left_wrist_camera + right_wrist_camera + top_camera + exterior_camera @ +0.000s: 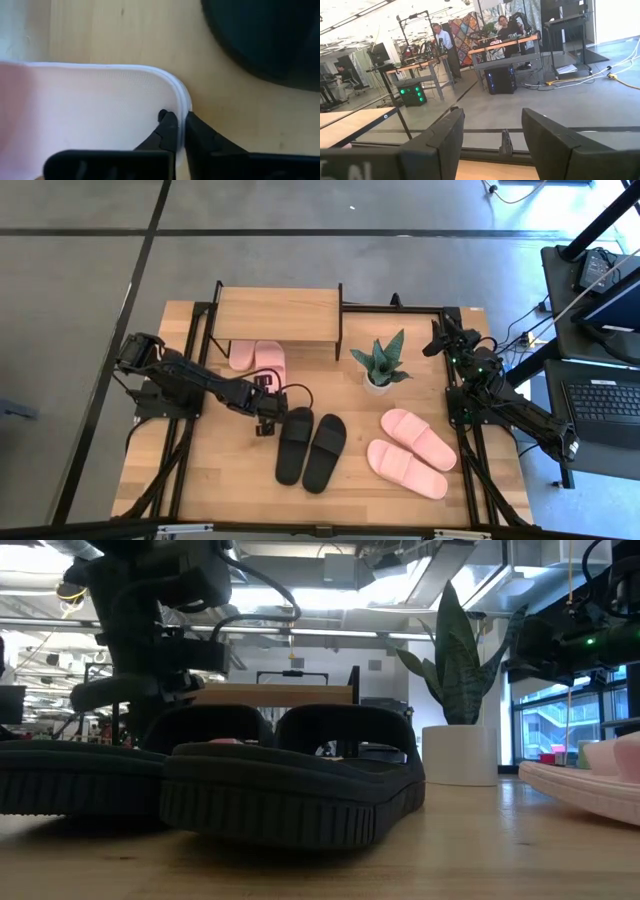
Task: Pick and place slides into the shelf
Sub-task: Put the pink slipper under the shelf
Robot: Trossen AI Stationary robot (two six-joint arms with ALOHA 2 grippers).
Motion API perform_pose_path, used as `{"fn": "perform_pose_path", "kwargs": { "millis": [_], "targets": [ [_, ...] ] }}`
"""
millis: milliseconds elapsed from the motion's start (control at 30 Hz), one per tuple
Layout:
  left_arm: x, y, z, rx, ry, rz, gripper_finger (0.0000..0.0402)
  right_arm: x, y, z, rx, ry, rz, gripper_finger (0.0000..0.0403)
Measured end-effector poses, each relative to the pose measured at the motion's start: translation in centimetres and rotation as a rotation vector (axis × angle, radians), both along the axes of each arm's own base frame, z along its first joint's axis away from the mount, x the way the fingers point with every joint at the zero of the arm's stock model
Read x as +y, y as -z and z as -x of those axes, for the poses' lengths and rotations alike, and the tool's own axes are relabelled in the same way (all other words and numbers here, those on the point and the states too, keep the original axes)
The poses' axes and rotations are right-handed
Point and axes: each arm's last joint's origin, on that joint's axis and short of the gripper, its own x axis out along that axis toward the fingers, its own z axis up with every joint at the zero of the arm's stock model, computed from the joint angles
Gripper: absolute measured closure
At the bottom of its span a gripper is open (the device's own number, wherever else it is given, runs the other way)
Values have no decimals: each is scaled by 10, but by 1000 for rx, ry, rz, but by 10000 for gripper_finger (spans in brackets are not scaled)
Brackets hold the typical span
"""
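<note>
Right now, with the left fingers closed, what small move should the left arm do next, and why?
Probably a short push farther in under the shelf. The left gripper is shut on the rim of what looks like a pale pink slide, with a black slide lying close beside it. The pink one is already partly under the shelf and just needs to be slid in.
</note>
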Motion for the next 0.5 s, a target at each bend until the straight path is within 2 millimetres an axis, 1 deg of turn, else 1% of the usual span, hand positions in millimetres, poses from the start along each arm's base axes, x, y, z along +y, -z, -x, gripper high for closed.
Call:
{"fn": "perform_pose_path", "kwargs": {
  "millis": [167,500],
  "targets": [
    [14,0,-2,20,8,-16,395,0,0,0,3,1,1,203],
    [54,0,-3,80,37,-61,395,0,0,0,4,1,1,203]
  ]
}}
